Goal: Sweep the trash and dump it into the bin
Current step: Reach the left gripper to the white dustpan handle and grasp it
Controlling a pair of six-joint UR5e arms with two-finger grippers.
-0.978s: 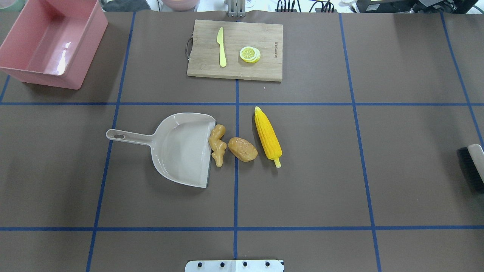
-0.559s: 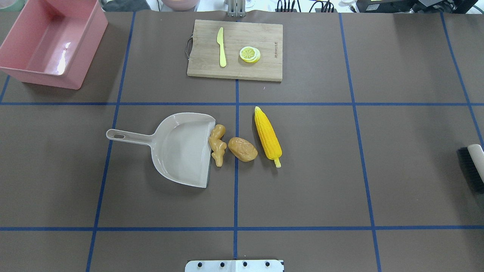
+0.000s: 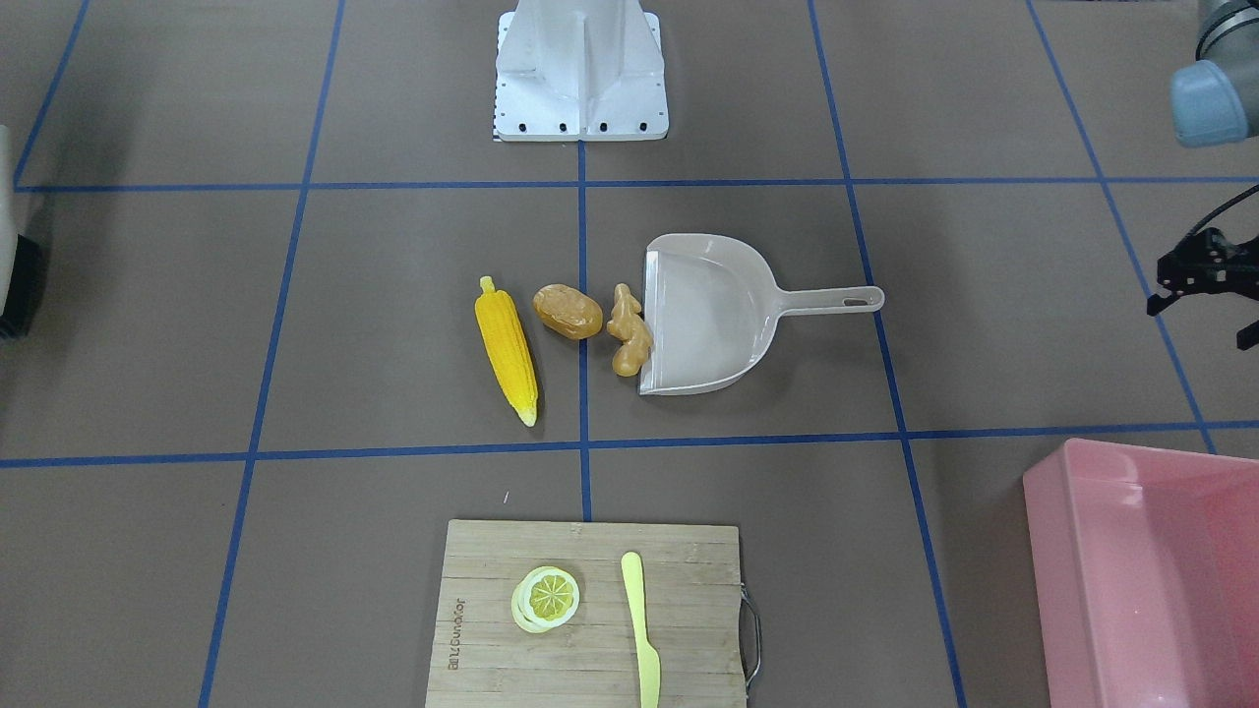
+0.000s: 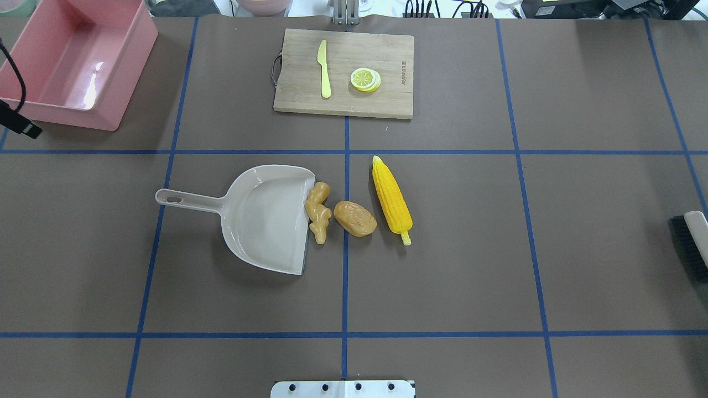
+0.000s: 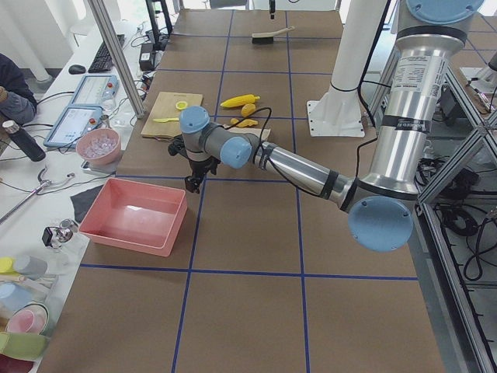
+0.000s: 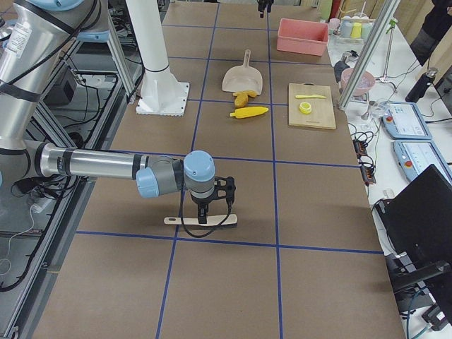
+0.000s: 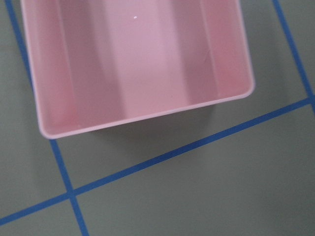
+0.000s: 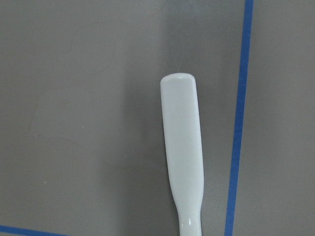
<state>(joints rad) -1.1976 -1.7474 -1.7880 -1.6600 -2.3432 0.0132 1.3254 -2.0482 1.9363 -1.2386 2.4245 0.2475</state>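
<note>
The trash lies in a row mid-table: yellow corn cob point(image 4: 391, 200), brown potato-like lump point(image 4: 355, 218) and tan ginger root point(image 4: 319, 211), which touches the open lip of the beige dustpan point(image 4: 265, 218). The pink bin point(image 4: 72, 113) stands at the far left corner with nothing in it point(image 7: 147, 115). My left gripper point(image 3: 1200, 323) hovers beside the bin, jaws apart and holding nothing. Far off at the table's right end, my right gripper point(image 6: 212, 210) hangs just above the white handle point(image 8: 182, 147) of a brush; it is open.
A wooden cutting board point(image 4: 387, 72) at the far middle carries a pale yellow knife point(image 4: 323, 69) and lemon slices point(image 4: 365, 79). The brush's black bristles point(image 4: 686, 249) show at the right edge. The robot's base plate point(image 4: 343, 388) sits at the near edge.
A black tip of the left gripper and its cable have come into the overhead view at the left edge, by the bin. The trash, dustpan and brush have not moved.
</note>
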